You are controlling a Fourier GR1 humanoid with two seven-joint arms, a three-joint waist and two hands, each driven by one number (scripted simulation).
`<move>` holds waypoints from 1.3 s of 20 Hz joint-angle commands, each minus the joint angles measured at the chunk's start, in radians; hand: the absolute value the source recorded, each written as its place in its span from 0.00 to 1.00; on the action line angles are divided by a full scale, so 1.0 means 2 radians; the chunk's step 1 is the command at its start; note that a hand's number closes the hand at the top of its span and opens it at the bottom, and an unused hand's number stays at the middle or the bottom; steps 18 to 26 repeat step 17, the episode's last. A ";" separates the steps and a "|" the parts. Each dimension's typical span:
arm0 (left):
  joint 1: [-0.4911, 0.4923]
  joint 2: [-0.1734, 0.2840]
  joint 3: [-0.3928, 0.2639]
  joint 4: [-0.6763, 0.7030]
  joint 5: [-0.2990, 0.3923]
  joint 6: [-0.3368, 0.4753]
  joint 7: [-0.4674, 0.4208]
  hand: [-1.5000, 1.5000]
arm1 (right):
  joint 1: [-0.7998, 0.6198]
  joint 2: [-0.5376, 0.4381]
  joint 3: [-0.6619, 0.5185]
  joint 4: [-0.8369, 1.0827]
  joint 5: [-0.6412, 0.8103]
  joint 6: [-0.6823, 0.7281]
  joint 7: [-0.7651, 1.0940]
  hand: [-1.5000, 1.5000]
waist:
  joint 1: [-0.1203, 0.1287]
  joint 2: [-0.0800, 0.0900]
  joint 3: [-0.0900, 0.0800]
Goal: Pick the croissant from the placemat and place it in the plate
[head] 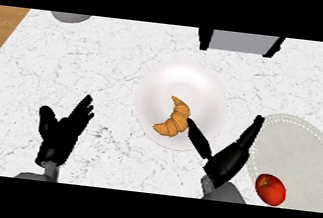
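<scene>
A golden croissant (174, 118) lies on the white plate (186, 81), toward the plate's near edge. Just below and to the right of it, my right hand (225, 161) is open, its thumb reaching toward the plate's near rim and its fingers pointing up along the left edge of the pale oval placemat (301, 147). No part of this hand holds the croissant. My left hand (61, 135) rests open at the lower left, fingers up, holding nothing.
A red apple (270, 189) sits on the placemat's near part. At the counter's far edge stand a grey box-like object (239, 42) and a grey round object (70, 17). Wooden floor shows past the marble counter's left and right edges.
</scene>
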 commanded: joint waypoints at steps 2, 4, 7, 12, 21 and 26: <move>0.029 0.018 0.001 -0.054 0.012 -0.018 0.027 0.50 | 0.078 0.001 0.070 -0.052 0.029 -0.031 0.018 0.00 | 0.002 0.000 0.000; 0.035 0.005 0.005 -0.011 0.006 -0.017 -0.019 0.50 | 0.126 0.001 0.087 -0.092 0.059 -0.005 0.012 0.00 | -0.002 0.000 -0.001; 0.020 -0.001 -0.005 -0.023 -0.008 -0.002 0.005 0.50 | 0.166 0.001 0.113 -0.104 0.086 0.000 0.030 0.00 | -0.004 0.001 -0.001; 0.017 -0.003 0.000 -0.018 -0.006 -0.005 0.000 0.50 | 0.211 0.001 0.130 -0.116 0.140 -0.002 0.066 0.00 | -0.006 0.001 0.000; -0.004 -0.007 0.008 -0.009 -0.007 0.008 0.018 0.50 | 0.268 0.001 0.169 -0.134 0.190 -0.014 0.082 0.00 | -0.013 0.001 0.000; -0.004 -0.007 0.008 -0.009 -0.007 0.008 0.018 0.50 | 0.268 0.001 0.169 -0.134 0.190 -0.014 0.082 0.00 | -0.013 0.001 0.000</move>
